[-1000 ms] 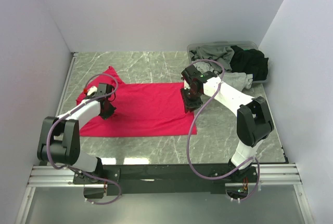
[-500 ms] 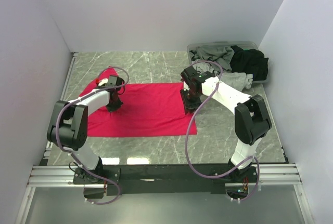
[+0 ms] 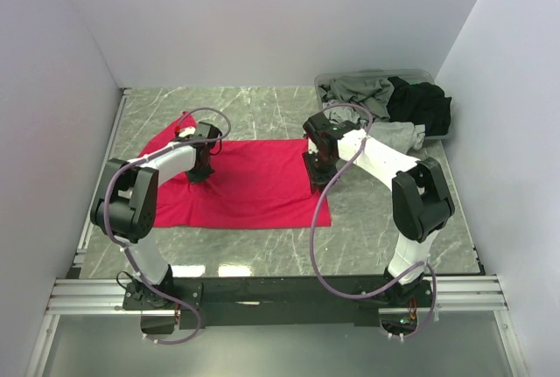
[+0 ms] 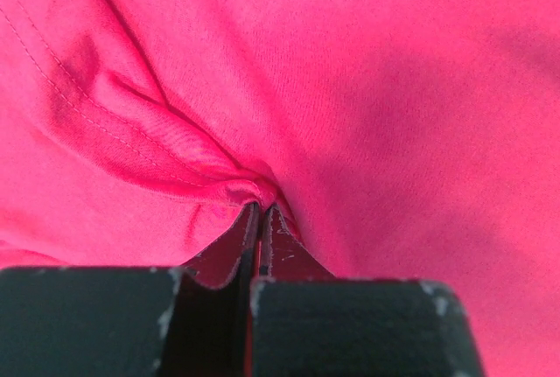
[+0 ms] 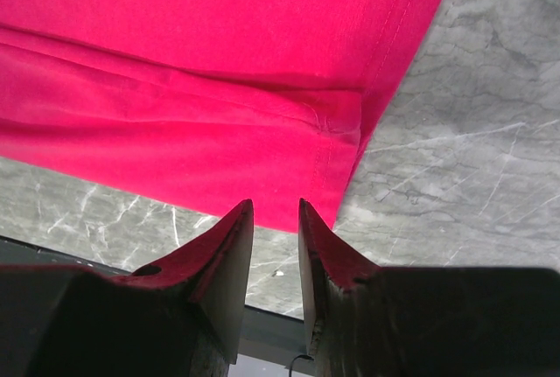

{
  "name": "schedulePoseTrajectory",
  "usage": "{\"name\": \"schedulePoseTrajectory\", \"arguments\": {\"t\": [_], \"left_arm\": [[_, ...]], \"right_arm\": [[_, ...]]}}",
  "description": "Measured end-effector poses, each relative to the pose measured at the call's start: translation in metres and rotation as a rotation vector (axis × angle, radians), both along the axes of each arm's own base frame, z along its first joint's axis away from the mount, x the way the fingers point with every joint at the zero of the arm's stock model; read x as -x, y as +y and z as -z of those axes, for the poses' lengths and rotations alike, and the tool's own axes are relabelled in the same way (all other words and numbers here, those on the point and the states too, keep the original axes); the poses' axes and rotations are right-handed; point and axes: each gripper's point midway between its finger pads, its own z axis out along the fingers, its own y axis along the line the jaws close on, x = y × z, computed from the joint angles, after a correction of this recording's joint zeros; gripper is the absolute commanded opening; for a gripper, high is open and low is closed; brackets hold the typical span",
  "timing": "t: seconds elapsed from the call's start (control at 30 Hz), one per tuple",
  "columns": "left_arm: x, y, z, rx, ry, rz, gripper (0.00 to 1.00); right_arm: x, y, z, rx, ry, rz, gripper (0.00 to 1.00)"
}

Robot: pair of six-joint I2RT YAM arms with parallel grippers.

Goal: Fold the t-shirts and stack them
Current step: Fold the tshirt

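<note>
Left pincer [image 3: 199,170] sat at the red shirt's [image 3: 254,189] 10 o'clock area, just inside the sleeve. On the wrist cam the left pincer [image 4: 260,212] was clamped tight on a pinched ridge of the cloth, with wrinkles fanning out toward 10 o'clock. Red shirt lay spread flat on the worktop [image 3: 262,106], left of centre, one sleeve poking out at 11 o'clock. Right pincer [image 3: 318,170] was at the shirt's 3 o'clock edge. On its wrist cam the right pincer [image 5: 275,208] was only a narrow slit apart with nothing between the tips, which sat over the shirt's hem corner, bare marble beside it. Tub [image 3: 422,73] sat at the worktop's 1 o'clock corner, close by the red shirt's far right corner. A grey shirt [image 3: 359,90] and a black shirt [image 3: 426,104] were heaped in it, with grey cloth spilling over the near rim.
</note>
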Motion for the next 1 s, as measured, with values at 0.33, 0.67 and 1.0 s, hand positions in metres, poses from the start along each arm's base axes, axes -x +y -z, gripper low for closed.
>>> {"name": "schedulePoseTrajectory", "arguments": {"t": [0.33, 0.67, 1.0], "left_arm": [[0.001, 0.002, -0.007, -0.058, 0.010, 0.013, 0.04], [-0.008, -0.013, -0.019, -0.112, -0.008, 0.091, 0.03], [-0.008, -0.018, -0.009, -0.148, 0.030, 0.136, 0.05]], "right_arm": [[0.001, -0.001, 0.009, 0.015, 0.025, -0.002, 0.34], [0.002, -0.001, 0.012, 0.022, 0.036, -0.005, 0.34], [0.003, -0.001, 0.015, 0.025, 0.048, -0.009, 0.34]]}}
